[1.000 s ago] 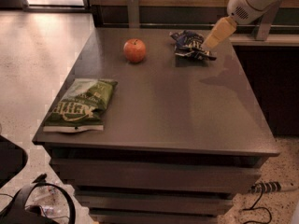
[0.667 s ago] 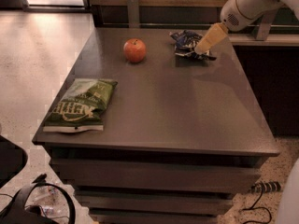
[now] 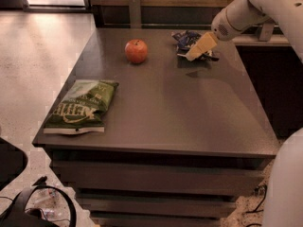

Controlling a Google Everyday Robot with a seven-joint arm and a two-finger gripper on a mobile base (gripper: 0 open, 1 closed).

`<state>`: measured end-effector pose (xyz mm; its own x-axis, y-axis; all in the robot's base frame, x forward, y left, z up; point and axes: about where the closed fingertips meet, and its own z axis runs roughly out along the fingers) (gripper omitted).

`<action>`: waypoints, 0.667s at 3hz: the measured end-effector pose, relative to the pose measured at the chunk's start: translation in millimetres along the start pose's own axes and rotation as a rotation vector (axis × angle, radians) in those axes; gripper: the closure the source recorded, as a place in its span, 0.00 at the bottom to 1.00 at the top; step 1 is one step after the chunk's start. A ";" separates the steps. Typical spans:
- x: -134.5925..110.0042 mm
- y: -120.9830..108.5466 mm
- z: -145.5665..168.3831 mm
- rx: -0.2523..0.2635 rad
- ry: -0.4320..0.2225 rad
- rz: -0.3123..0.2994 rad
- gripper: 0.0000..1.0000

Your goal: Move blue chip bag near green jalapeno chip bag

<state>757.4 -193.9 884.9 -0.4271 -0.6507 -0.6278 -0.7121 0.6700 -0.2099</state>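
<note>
The blue chip bag (image 3: 188, 40) lies crumpled at the far right of the dark table (image 3: 189, 112). The green jalapeno chip bag (image 3: 83, 105) lies flat at the near left corner, its white lettering facing up. My gripper (image 3: 196, 53) reaches in from the upper right on the white arm (image 3: 246, 11) and sits right over the near edge of the blue bag, hiding part of it. I cannot tell whether it touches the bag.
A red apple (image 3: 136, 51) stands at the far middle of the table, left of the blue bag. A wooden wall and a counter run behind. Cables and a dark object (image 3: 33, 207) lie on the floor at the near left.
My arm has come down and leftward, so the gripper now sits over the near edge of the blue bag. The bags and the apple have not moved.
</note>
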 end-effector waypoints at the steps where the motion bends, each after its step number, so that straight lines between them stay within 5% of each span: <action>1: -3.9 3.4 18.1 -0.035 -0.025 0.024 0.00; 2: -3.6 3.8 19.4 -0.036 -0.023 0.025 0.00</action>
<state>767.0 -182.1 871.9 -0.4322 -0.6254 -0.6497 -0.7212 0.6722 -0.1673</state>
